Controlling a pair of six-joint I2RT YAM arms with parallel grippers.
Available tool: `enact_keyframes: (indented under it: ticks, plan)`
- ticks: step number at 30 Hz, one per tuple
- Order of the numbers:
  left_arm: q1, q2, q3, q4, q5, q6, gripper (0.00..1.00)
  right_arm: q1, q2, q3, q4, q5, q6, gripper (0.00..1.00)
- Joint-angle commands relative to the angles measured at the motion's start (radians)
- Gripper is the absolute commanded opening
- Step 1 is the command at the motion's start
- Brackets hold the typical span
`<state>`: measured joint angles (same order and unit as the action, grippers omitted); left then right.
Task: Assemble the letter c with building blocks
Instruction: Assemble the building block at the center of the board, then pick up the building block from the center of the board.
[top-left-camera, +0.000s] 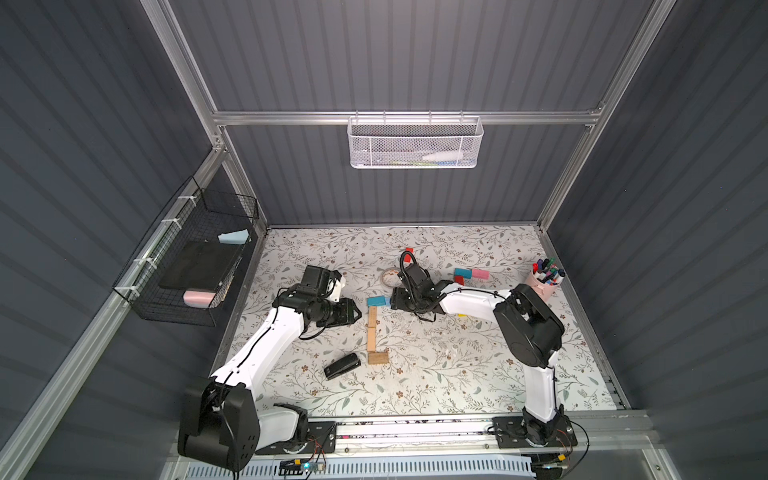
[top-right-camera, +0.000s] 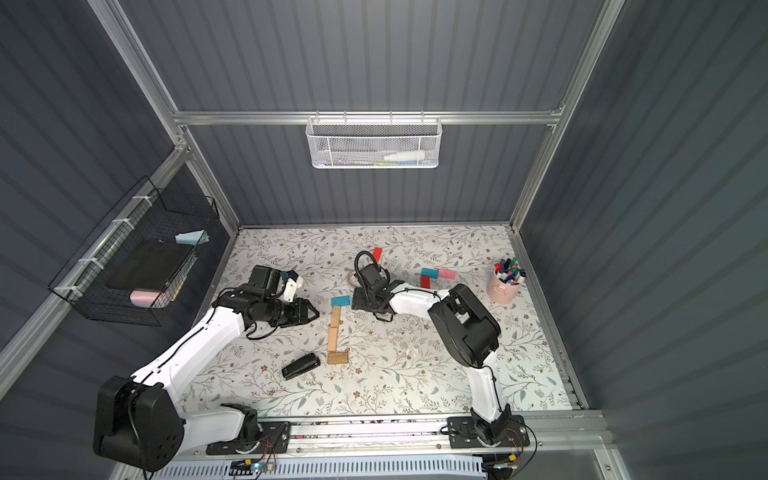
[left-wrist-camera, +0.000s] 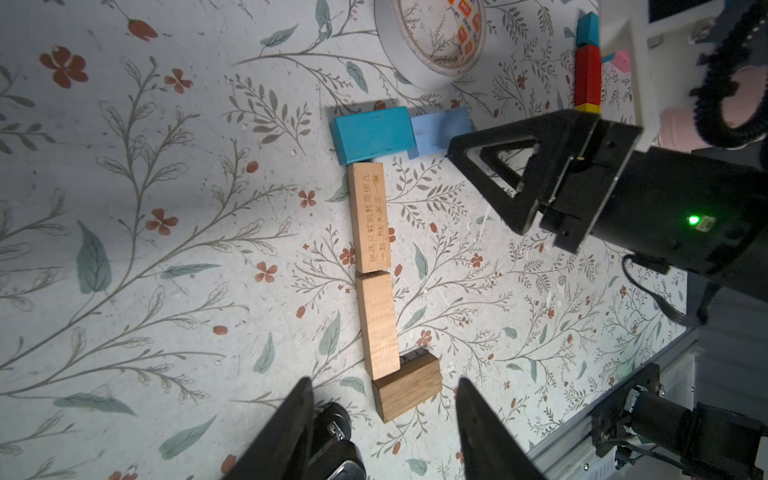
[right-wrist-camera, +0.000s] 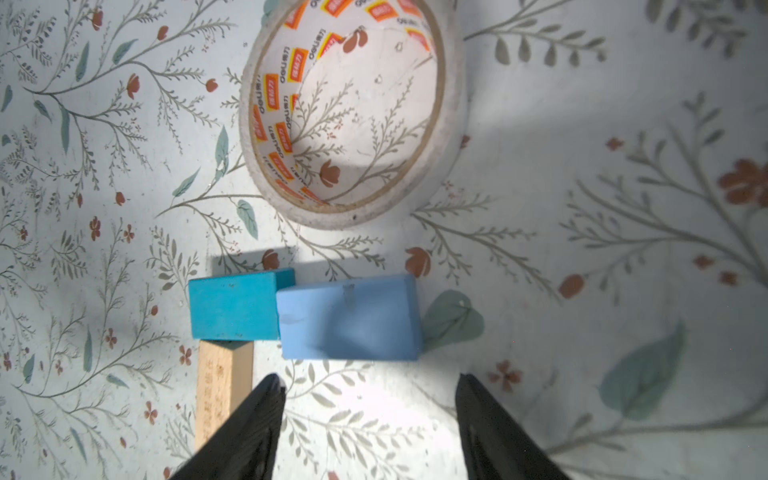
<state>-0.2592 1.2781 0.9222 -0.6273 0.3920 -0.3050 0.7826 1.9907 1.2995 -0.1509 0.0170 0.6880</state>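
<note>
**Top views.** In both top views the building blocks lie at mid-frame on the floral table (top-left-camera: 457, 374). A teal block (top-left-camera: 378, 300) lies crosswise. Below it a first tan block (top-left-camera: 372, 318) and a second tan block (top-left-camera: 370, 338) run end to end in a column. A darker wooden block (top-left-camera: 378, 357) lies crosswise at the column's lower end, jutting right. The left gripper (top-left-camera: 358, 311) hovers just left of the column, and the right gripper (top-left-camera: 392, 300) sits just right of the teal block. Above and right of centre lie a red block (top-right-camera: 377, 252) and a cluster (top-right-camera: 428, 272) of teal, pink and red blocks. A black stapler (top-right-camera: 300, 366) lies left of the darker wooden block, and a pen cup (top-right-camera: 505, 286) stands near the right edge.

**Left wrist.** The left gripper (left-wrist-camera: 383, 380) is released, jaws apart and holding nothing. The darker wooden block (left-wrist-camera: 407, 386) lies on the table beyond it. The second tan block (left-wrist-camera: 378, 324) touches it and the first tan block (left-wrist-camera: 370, 218), which bears printed characters and meets the teal block (left-wrist-camera: 374, 135). A light blue block (left-wrist-camera: 438, 131) abuts the teal block's end.

**Right wrist.** The right gripper (right-wrist-camera: 369, 378) is released, jaws wide with nothing between them. The light blue block (right-wrist-camera: 349, 318) lies just past the fingertips, against the teal block (right-wrist-camera: 232, 305). A tape roll (right-wrist-camera: 353, 112) lies beyond, near both but apart from them.
</note>
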Motion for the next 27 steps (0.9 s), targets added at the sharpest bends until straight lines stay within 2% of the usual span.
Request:
enact_keyframes:
  ticks: [1,7,10,18,20,22,24,27]
  plan:
    - [0.006,0.005,0.020,-0.003,-0.014,0.017,0.54,0.000,-0.066,-0.030,-0.017,0.026,-0.004,0.68]
    - [0.006,0.019,0.029,0.001,-0.023,0.017,0.53,-0.051,-0.147,-0.066,-0.049,0.002,-0.065,0.66]
    - [0.006,0.021,0.038,0.009,-0.024,0.017,0.53,-0.091,-0.164,-0.057,-0.071,-0.003,-0.115,0.69]
    - [0.006,0.033,0.096,-0.015,-0.027,0.036,0.53,-0.195,-0.090,0.093,-0.167,0.023,-0.177,0.83]
    - [0.006,0.038,0.110,-0.020,-0.033,0.048,0.53,-0.216,-0.061,0.137,-0.169,0.020,-0.193,0.84]
    - [0.006,0.041,0.112,-0.014,-0.036,0.062,0.53,-0.239,-0.029,0.185,-0.166,-0.008,-0.212,0.79]
    - [0.006,0.041,0.107,-0.004,-0.031,0.071,0.53,-0.268,0.013,0.238,-0.161,-0.050,-0.221,0.70]
    - [0.006,0.037,0.090,0.017,-0.012,0.073,0.53,-0.306,0.067,0.300,-0.127,-0.126,-0.218,0.63]
